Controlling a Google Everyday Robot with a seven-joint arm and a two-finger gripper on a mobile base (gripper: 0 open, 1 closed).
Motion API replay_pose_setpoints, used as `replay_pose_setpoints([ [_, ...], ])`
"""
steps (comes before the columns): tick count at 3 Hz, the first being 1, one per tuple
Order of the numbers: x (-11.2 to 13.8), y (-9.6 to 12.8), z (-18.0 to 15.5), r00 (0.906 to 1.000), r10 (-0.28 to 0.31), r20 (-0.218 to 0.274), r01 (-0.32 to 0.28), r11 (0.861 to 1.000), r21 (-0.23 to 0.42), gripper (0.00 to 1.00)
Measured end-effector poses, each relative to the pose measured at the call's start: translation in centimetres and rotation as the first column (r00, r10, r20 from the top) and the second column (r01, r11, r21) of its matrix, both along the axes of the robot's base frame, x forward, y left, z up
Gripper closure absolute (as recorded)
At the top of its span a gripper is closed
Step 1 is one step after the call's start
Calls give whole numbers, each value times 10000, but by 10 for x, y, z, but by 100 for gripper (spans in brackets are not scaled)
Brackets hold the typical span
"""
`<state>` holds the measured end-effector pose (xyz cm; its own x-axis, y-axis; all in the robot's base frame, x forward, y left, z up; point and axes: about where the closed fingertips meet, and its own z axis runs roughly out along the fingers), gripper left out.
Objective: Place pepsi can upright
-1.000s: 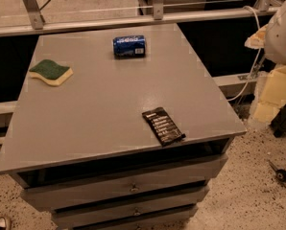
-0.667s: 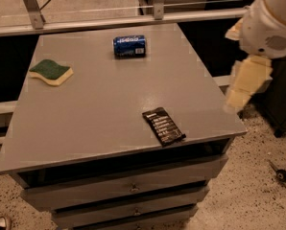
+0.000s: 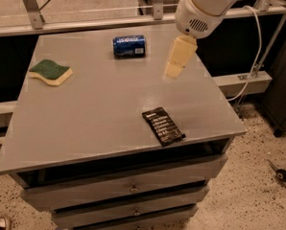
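The pepsi can (image 3: 129, 46), dark blue with white lettering, lies on its side near the far edge of the grey table top (image 3: 90, 104). My gripper (image 3: 173, 71) hangs from the white arm (image 3: 205, 6) above the table's right half, to the right of the can and a little nearer than it, apart from it. Its cream-coloured fingers (image 3: 178, 57) point down and to the left.
A green and yellow sponge (image 3: 50, 72) lies at the left side of the table. A flat black snack-bar wrapper (image 3: 163, 126) lies near the front right edge. Drawers sit below the top. A white cable (image 3: 256, 47) runs down at the right.
The arm and gripper have swung in from beyond the table's right edge to above its right half, nearer the can. The can, sponge and wrapper have not moved.
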<state>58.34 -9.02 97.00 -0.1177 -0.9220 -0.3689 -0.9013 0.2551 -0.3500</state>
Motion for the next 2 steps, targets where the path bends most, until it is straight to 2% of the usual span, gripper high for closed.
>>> replay_pose_setpoints([
  [1,3,6,-2,10000,96,22,-96,9999,87,0],
  [2,16,29,-9,9989,466,102,-470,9980,421,0],
])
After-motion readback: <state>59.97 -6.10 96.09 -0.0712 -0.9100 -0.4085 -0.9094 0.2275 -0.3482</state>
